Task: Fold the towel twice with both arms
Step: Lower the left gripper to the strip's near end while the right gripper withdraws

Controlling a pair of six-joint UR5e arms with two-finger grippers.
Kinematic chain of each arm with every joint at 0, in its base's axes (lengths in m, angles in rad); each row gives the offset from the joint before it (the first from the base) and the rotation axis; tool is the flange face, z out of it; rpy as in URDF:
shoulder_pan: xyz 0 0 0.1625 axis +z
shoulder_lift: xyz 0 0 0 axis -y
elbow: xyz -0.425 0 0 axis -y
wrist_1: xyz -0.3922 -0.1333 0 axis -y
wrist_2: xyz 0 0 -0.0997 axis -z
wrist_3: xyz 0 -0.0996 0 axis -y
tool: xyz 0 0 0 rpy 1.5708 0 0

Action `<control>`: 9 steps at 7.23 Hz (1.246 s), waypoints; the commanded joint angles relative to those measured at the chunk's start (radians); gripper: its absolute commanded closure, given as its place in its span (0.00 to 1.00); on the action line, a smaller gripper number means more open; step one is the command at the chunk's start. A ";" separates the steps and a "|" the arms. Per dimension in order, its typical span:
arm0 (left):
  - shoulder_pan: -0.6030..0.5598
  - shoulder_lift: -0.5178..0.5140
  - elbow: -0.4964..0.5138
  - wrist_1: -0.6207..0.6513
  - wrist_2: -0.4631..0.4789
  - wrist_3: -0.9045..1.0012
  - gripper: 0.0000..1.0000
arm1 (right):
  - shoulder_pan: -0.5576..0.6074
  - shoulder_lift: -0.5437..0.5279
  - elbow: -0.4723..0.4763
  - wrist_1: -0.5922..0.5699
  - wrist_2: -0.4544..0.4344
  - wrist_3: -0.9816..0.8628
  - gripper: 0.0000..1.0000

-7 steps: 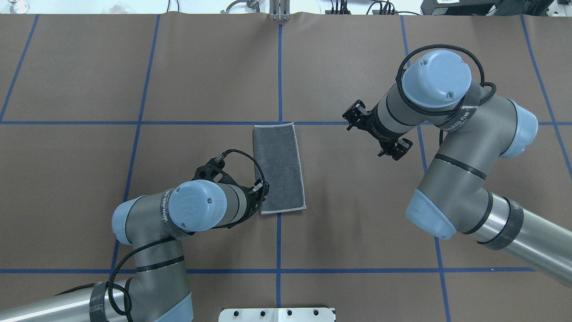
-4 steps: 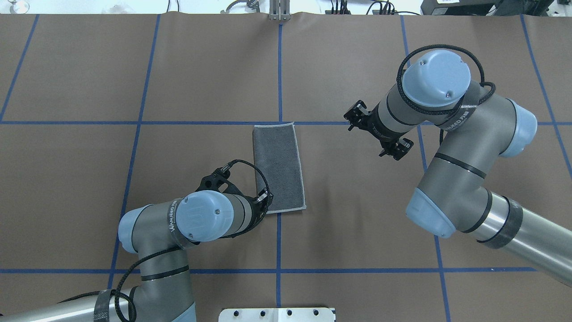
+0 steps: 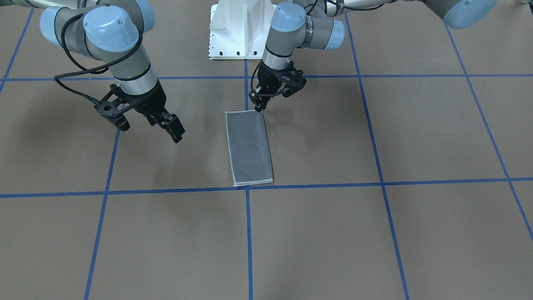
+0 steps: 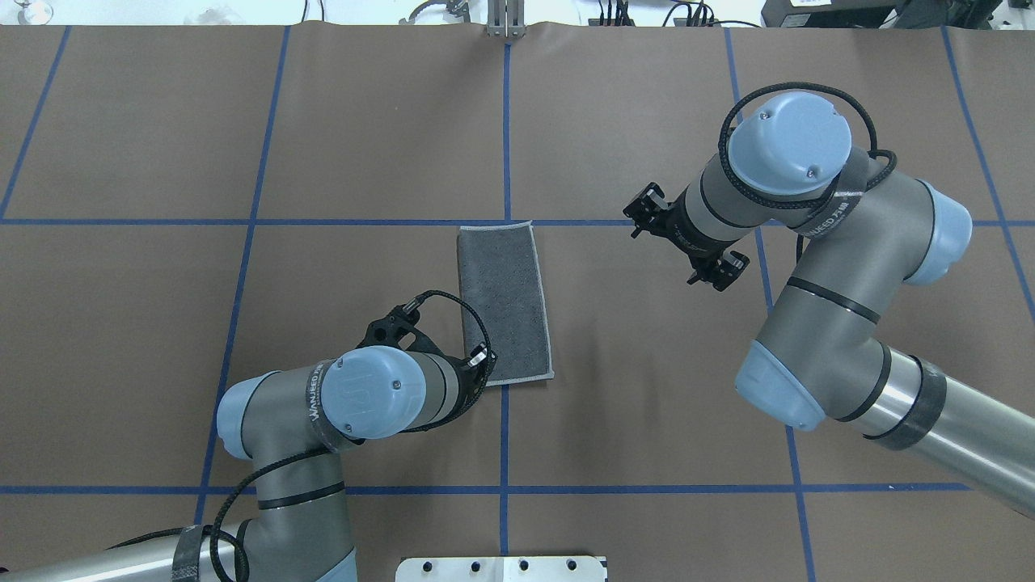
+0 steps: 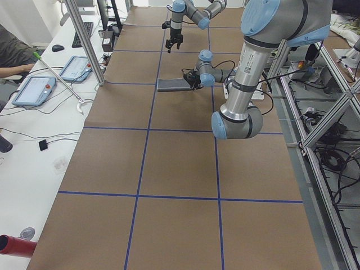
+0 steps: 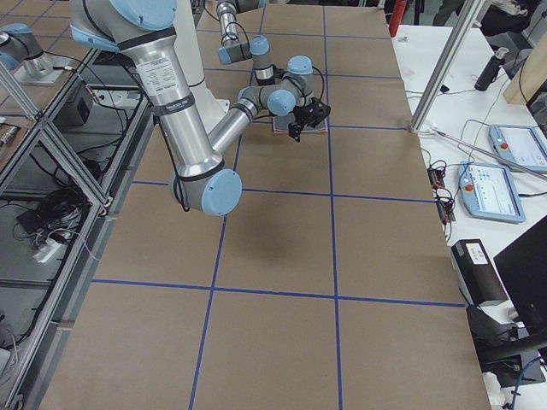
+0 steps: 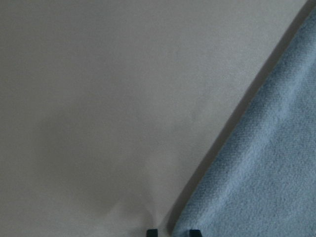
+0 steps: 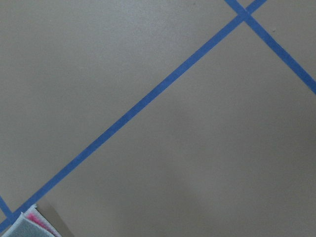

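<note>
1 towel (image 3: 249, 148), folded into a narrow grey strip, lies flat on the bench (image 3: 374, 233). The left end effector (image 3: 258, 108) sits at the towel's corner nearest the robot, its 2 tips narrowly apart astride the edge; whether they grip cannot be told. The right end effector (image 3: 151, 131) hangs spread wide and empty, well apart from the towel.

Brown table (image 4: 121, 323) gridded with blue tape (image 4: 251, 222), folded grey towel (image 4: 505, 303) flat near centre

**Off-task items around your station**

Brown table cover (image 4: 647, 404), gridded with blue tape (image 4: 504, 121). White base plate (image 3: 241, 33) at the robot's end. Your white bench (image 5: 34, 169) carries one tablet (image 5: 34, 90), a second tablet (image 5: 79, 68), a keyboard (image 5: 84, 34) and a mouse (image 5: 58, 48).
</note>
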 commanded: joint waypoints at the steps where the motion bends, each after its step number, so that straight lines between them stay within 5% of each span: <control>1: 0.000 -0.001 0.000 -0.001 0.000 0.002 0.94 | 0.000 0.000 0.001 -0.003 -0.001 0.000 0.00; 6: -0.009 0.016 -0.067 -0.001 -0.011 0.012 1.00 | 0.003 -0.002 0.002 -0.007 -0.002 0.000 0.00; 9: -0.008 0.126 -0.164 -0.001 -0.012 0.014 1.00 | 0.002 0.000 0.002 -0.007 -0.002 0.000 0.00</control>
